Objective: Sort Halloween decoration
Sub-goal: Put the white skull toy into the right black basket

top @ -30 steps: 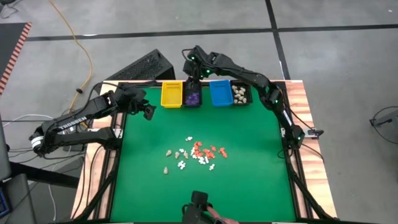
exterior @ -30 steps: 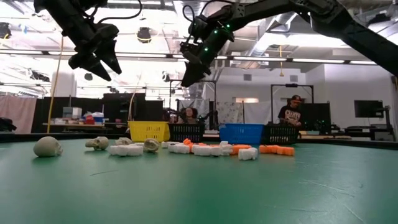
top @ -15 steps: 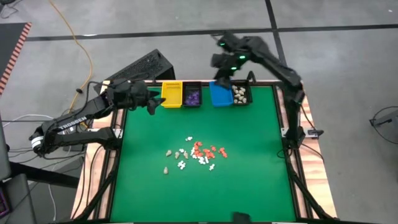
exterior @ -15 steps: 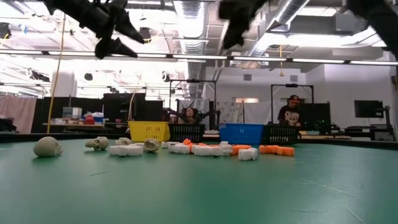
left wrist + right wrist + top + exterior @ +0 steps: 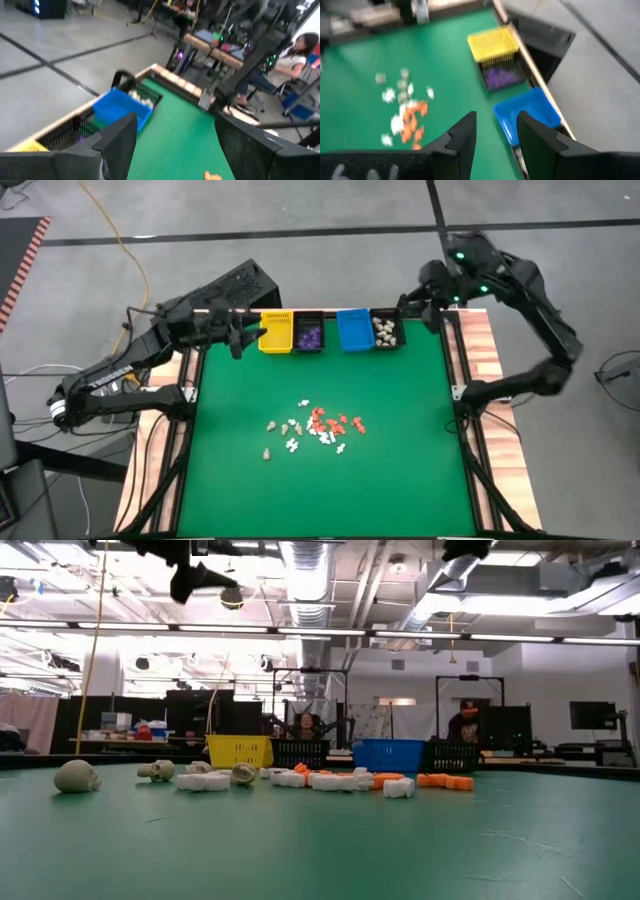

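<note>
A green-topped table (image 5: 400, 480) with pale wooden edges stood on a grey concrete floor, and along its upper edge in the high view sat a row of small rectangular bins: a yellow plastic bin (image 5: 275, 331), a black bin holding purple pieces (image 5: 309, 333), a blue plastic bin (image 5: 355, 329) and a second black bin with cream-beige pieces (image 5: 386, 332). The unsorted Halloween decoration (image 5: 313, 426), a loose scatter of tiny white, cream-beige and orange-red figurines, lay at the centre of the frame. The step looked like a pause between deliveries, both arms raised near the bins; the next move would call for reaching down to the pile for another piece. The left hand (image 5: 236, 342) hovered left of the yellow bin, fingers spread wide and empty. The right hand (image 5: 410, 308) hung above the upper right corner, fingers parted, holding nothing visible.
</note>
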Robot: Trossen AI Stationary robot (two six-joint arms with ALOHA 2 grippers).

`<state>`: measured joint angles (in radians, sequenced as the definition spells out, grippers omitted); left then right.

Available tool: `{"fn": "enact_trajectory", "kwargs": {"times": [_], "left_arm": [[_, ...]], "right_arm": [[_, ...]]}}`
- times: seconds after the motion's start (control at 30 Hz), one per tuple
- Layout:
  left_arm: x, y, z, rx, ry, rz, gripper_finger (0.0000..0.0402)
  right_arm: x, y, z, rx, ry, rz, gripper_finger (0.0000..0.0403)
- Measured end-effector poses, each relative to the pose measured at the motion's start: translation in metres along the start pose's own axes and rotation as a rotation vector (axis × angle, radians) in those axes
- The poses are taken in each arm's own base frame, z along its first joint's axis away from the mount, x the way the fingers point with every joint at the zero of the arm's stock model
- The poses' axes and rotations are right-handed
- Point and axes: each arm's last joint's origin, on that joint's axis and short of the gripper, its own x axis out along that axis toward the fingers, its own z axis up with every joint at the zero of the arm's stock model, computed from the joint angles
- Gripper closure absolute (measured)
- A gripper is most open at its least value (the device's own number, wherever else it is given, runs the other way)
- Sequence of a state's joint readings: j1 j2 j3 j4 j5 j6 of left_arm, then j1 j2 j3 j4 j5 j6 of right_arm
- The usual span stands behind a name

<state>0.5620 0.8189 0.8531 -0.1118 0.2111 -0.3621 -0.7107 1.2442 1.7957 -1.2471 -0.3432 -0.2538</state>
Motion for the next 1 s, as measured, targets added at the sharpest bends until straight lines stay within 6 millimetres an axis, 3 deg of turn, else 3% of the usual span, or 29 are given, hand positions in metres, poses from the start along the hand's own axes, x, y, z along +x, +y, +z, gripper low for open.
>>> {"fn": "enact_trajectory", "kwargs": {"times": [0.17, 0.3, 0.47, 0.57, 0.73, 0.9, 1.0], "left_arm": [[-0.013, -0.016, 0.035, 0.042, -0.084, -0.009, 0.0145], [-0.024, -0.024, 0.052, 0.105, -0.030, 0.029, 0.0145], [-0.030, -0.027, 0.055, 0.125, 0.178, 0.087, 0.0145], [-0.029, -0.026, 0.050, 0.119, 0.337, 0.115, 0.0145], [-0.026, -0.026, 0.031, 0.125, 0.546, 0.128, 0.0145], [-0.015, -0.026, 0.003, 0.121, 0.598, 0.079, 0.0145], [-0.010, -0.025, -0.024, 0.134, 0.573, 0.061, 0.0145]], "right_arm": [[0.012, 0.013, -0.037, 0.103, -0.138, 0.033, 0.0242], [0.045, 0.027, -0.069, 0.185, -0.180, 0.120, 0.0244], [0.097, 0.051, -0.103, 0.245, -0.208, 0.209, 0.0244], [0.123, 0.065, -0.120, 0.258, -0.203, 0.228, 0.0244], [0.152, 0.081, -0.127, 0.285, -0.195, 0.272, 0.0244], [0.169, 0.091, -0.122, 0.300, -0.207, 0.318, 0.0244], [0.178, 0.094, -0.122, 0.285, -0.207, 0.323, 0.0244]]}}
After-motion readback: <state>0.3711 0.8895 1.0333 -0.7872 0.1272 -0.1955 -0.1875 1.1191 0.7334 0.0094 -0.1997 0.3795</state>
